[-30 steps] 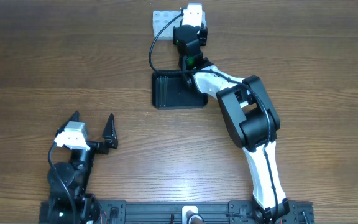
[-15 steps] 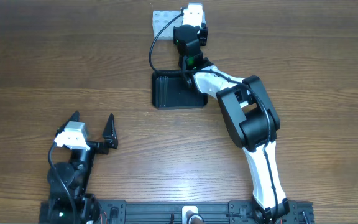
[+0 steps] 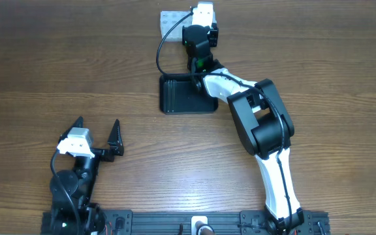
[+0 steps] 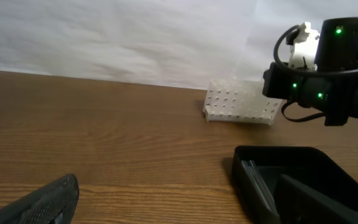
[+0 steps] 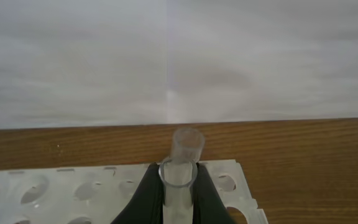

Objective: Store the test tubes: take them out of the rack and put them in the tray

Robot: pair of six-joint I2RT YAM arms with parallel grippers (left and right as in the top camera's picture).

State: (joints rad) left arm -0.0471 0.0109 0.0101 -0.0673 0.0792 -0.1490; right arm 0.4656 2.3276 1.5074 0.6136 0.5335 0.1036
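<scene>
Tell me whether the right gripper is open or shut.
The right gripper is shut on a tube: its fingers press both sides of the clear tube, which stands upright over the rack.

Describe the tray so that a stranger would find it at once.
On the wooden table, look at the far middle. The tray lies just nearer than the white rack; unlike the rack, it is black and shallow, without holes.

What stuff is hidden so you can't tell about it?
- The rack: top view, right arm covers most; tube count unknown.
- The tray inside: left wrist view, dark and cut by the edge.
- The test tube bottom: right wrist view, fingers hide it.
</scene>
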